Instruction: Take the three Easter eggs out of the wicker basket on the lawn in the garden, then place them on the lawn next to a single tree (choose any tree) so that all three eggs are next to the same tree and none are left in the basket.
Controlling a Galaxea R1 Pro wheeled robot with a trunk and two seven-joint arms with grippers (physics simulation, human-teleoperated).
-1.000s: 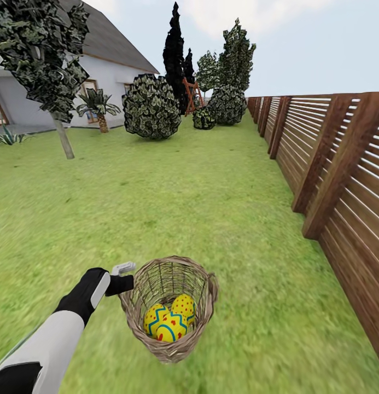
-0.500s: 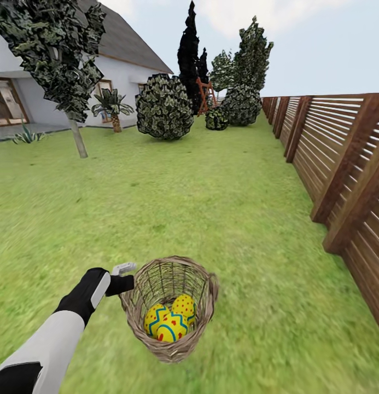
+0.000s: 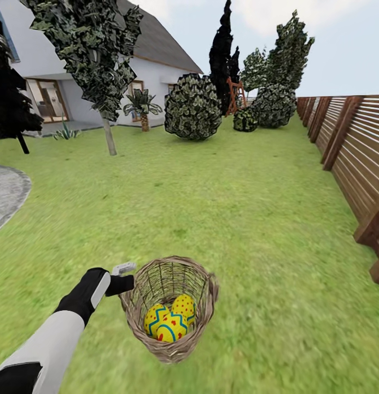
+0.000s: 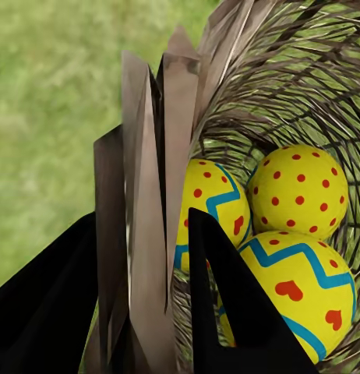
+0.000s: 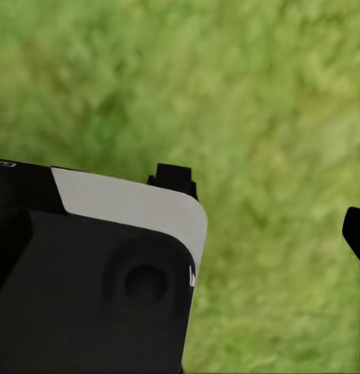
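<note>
The wicker basket [image 3: 175, 342] hangs just above the lawn [image 3: 222, 197] in the head view, with my left gripper [image 3: 123, 284] shut on its rim. In the left wrist view the black fingers [image 4: 223, 304] of the left gripper [image 4: 145, 226] pinch the woven wall [image 4: 160, 140]. Three yellow Easter eggs [image 3: 169, 322] lie inside the basket: a dotted one [image 4: 298, 191], a zigzag one [image 4: 215, 204] and one with hearts [image 4: 305, 290]. A pale-trunked tree [image 3: 109, 138] stands far ahead on the left. My right gripper [image 5: 264, 204] is open over grass.
A brown slatted fence [image 3: 356, 148] runs along the right. A grey paved patch [image 3: 6, 191] lies at the left edge, by a black-trunked tree [image 3: 11, 104]. The white house [image 3: 156, 74], a palm [image 3: 141, 106] and round bushes [image 3: 193, 106] stand far ahead.
The camera has swung left: fence, tree, bushes and house slid right in the picture, and the paved patch and dark tree came into view. Arm and basket keep their place.
</note>
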